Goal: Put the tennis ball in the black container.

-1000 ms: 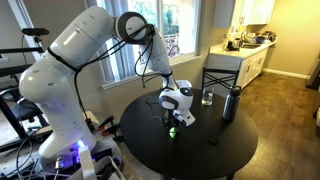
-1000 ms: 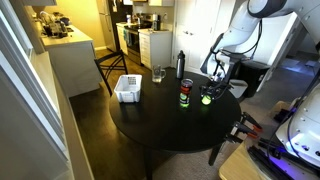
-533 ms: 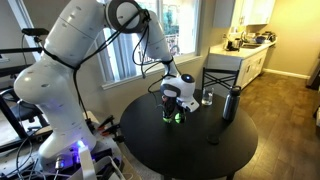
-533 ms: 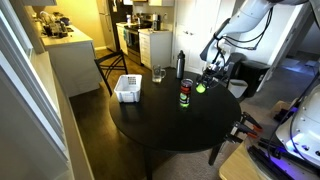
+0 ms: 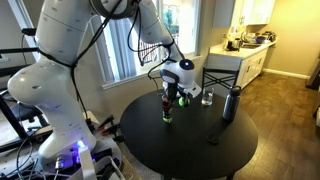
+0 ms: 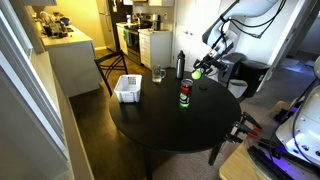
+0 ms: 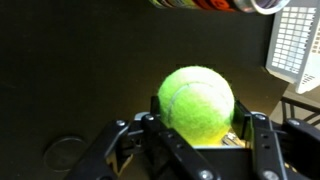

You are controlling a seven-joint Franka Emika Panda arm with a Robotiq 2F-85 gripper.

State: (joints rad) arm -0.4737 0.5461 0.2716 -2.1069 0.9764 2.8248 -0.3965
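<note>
the end effector (image 6: pixel 200 71) is clamped on the ball (image 7: pixel 197 103), up in the air over the worktop (image 6: pixel 170 125). the container (image 6: pixel 185 95) stands lower, nearer the middle of the worktop, so the ball should go that way, then down

Daylit windows, dim interior, soft wrist view

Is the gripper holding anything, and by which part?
Yes: the gripper holds the tennis ball, pinched across its middle from two opposite sides.
</note>
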